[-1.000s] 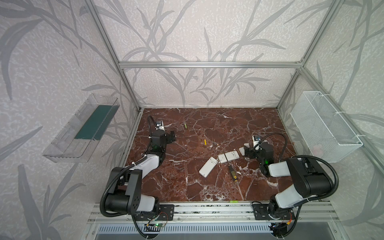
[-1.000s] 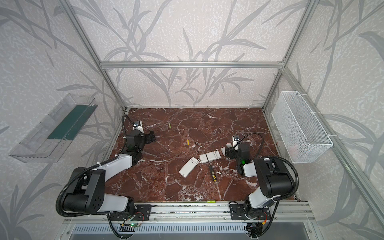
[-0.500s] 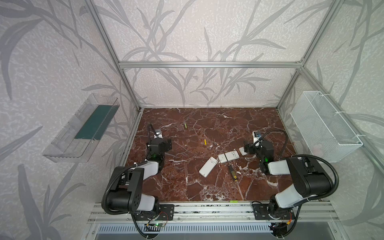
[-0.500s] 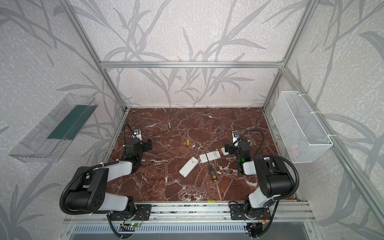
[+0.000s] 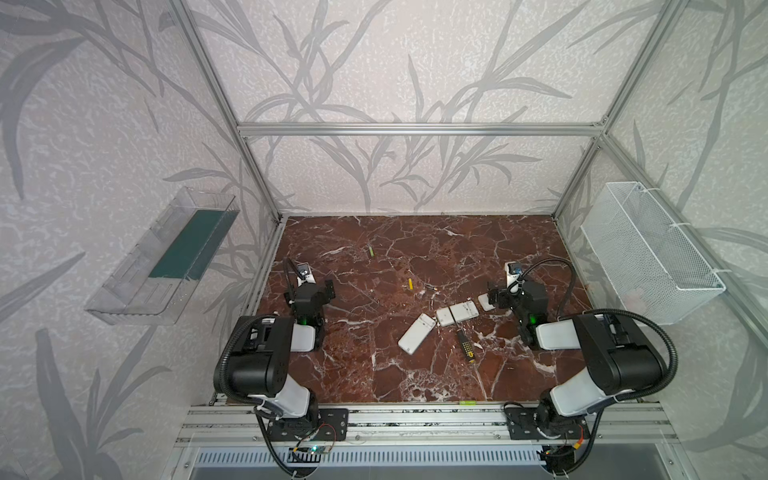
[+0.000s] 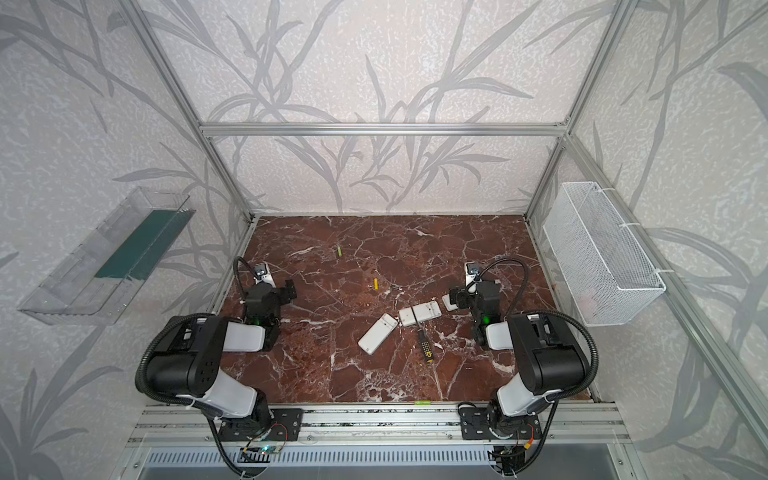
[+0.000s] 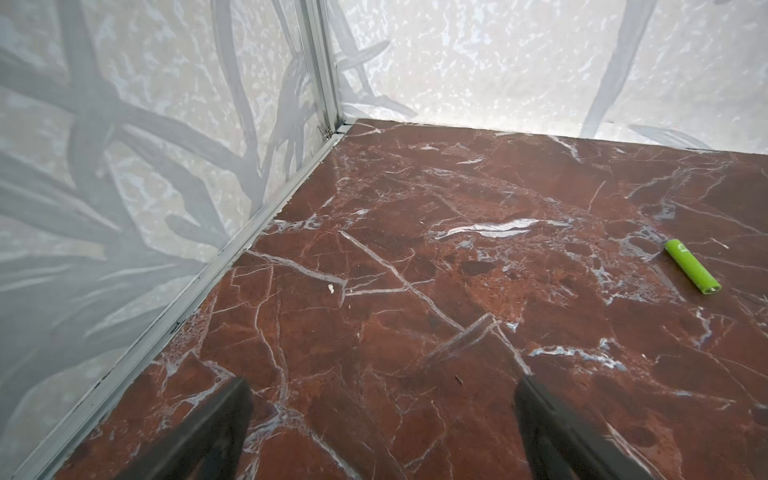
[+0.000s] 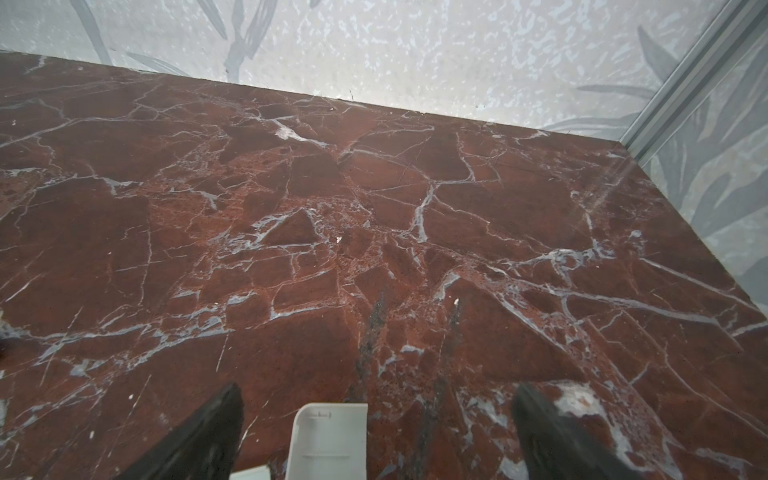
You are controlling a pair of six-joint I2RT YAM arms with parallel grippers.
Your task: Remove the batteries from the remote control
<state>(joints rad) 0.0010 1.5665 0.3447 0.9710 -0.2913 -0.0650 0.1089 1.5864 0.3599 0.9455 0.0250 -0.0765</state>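
Battery (image 7: 692,267), light green, carries one small white mark, illegible.

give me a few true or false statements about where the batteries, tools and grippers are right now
1. The left gripper and right gripper are both open and hold nothing. True.
2. The yellow battery sits inside a remote. False: it lies on the bare table, apart from the remotes.
3. The screwdriver lies on the table beside a white remote. True.
4. The green battery is in the wire basket. False: it lies on the table, toward the back wall.
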